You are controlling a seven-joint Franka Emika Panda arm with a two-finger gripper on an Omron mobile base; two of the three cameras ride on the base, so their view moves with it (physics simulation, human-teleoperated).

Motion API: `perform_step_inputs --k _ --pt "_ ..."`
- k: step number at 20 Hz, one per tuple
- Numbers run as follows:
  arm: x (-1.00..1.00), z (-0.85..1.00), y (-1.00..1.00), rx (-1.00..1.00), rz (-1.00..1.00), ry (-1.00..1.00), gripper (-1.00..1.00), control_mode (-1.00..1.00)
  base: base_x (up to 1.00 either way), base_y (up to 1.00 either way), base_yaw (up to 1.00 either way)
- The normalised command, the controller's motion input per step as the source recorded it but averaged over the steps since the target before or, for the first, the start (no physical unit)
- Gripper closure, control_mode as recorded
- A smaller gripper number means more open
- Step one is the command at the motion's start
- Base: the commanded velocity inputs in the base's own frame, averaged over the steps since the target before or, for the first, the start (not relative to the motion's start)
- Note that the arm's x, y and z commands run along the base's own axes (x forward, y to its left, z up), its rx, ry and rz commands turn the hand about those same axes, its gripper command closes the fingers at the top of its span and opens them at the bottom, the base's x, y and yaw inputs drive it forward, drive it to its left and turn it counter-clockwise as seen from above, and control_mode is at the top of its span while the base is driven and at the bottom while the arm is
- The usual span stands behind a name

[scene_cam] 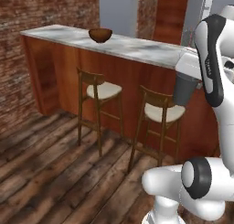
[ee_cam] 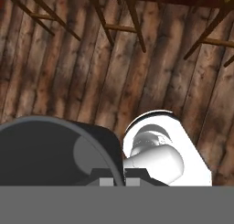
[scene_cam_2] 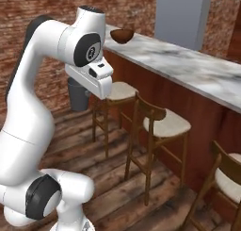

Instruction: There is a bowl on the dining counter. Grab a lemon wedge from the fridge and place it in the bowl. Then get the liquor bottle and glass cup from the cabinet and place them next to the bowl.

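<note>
While the arm hangs in the air in front of the worktop, its fingers are pinching the rim of the glass cup. The fingers sit very close together, with the thin cup wall between them. In the hand view the cup is a big dark grey ring at the bottom left, and you can look right down into it. Below it is the wooden floor.

The cup hangs upright under the white hand, out over the floor, not on anything. It is in front of the red-brown wood front of the worktop, near the right end of it in the left base view. In the right base view the cup peeks out from behind the hand, low down, near the brick wall.

The bowl is dark brown and round. It sits on the marble top of the worktop, left of the middle and back from the front edge. It is well apart from the cup. In the right base view the bowl is towards the far end of the top.

2 stools stand on the floor against the front of the worktop in the left base view. They have pale seats and dark wood legs.
</note>
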Motion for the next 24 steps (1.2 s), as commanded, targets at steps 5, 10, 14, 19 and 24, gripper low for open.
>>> perform_step_inputs --k 5,10,14,19,24 --pt "0.0 0.0 0.0 0.0 0.0 0.0 1.0 1.0 0.64 1.0 -0.29" --pt "0.0 0.0 0.0 0.0 0.0 0.0 1.0 1.0 0.64 1.0 -0.31" --pt "0.0 0.0 0.0 0.0 0.0 0.0 1.0 1.0 0.63 1.0 -0.31" --pt "0.0 0.0 0.0 0.0 0.0 0.0 1.0 1.0 0.59 0.96 -0.31" --pt "0.0 0.0 0.0 0.0 0.0 0.0 1.0 1.0 0.59 0.94 -0.31"
